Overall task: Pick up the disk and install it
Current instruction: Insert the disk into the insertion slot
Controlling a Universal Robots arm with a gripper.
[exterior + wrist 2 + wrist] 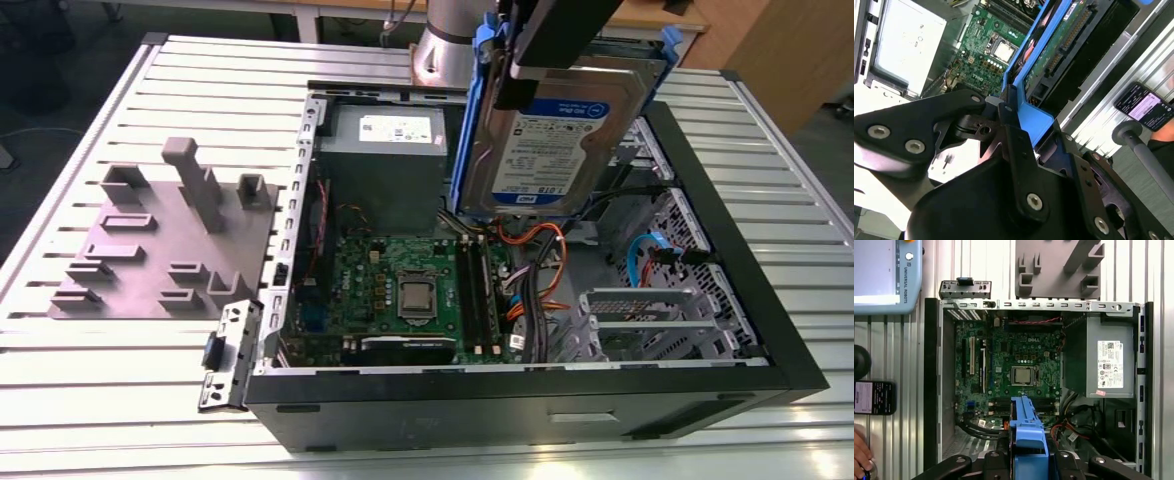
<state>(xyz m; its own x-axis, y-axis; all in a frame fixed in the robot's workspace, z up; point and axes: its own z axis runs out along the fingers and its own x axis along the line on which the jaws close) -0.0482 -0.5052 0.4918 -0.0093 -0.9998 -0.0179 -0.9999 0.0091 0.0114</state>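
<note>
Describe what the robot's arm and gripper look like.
The arm is a smooth, silver-grey metal cylinder. The gripper is matte black, built from flat, round-cornered linkage plates that are pinned with shiny silver screws. The plates narrow to slim black fingers.

Silvery grey tubular arm [447, 35] with a coppery band [430, 68]. Its claw [1004, 107] is matte black: flat angular plates and hinged links, fastened with round silver screws [1034, 201].
</note>
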